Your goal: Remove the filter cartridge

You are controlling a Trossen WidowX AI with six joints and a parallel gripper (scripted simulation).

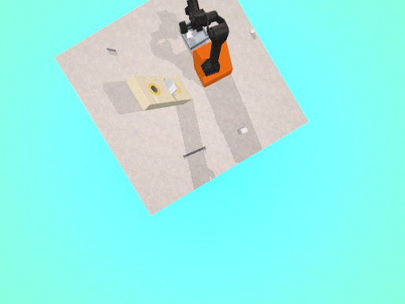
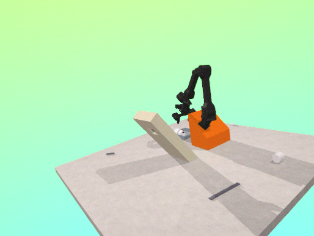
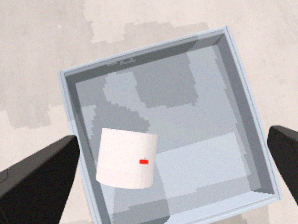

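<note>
One cartridge point(image 1: 190, 35) point(image 2: 181, 132) point(image 3: 127, 159) lies in the tray point(image 1: 191, 47) point(image 2: 185, 138) point(image 3: 200, 131). The hand point(image 1: 191, 28) point(image 2: 185, 118) point(image 3: 173, 139), fingers apart and empty, should rise straight, clearing the walls, then stop.

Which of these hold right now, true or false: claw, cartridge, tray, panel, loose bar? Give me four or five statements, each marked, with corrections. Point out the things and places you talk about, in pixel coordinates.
1. The claw point(image 3: 173, 139) is open. True.
2. The white cartridge point(image 3: 126, 159) is still seated in the panel. False: it lies inside the tray point(image 3: 145, 54).
3. The cartridge is on its side, not upright. True.
4. The claw's fingers are gripping the cartridge. False: nothing is between them; the cartridge lies below.
5. The panel point(image 1: 161, 101) point(image 2: 171, 137) leans at a slant. True.
6. The long dark bar point(image 1: 195, 152) point(image 2: 224, 191) lies inside the tray. False: it lies on the table top point(image 1: 138, 157) point(image 2: 146, 199).
</note>
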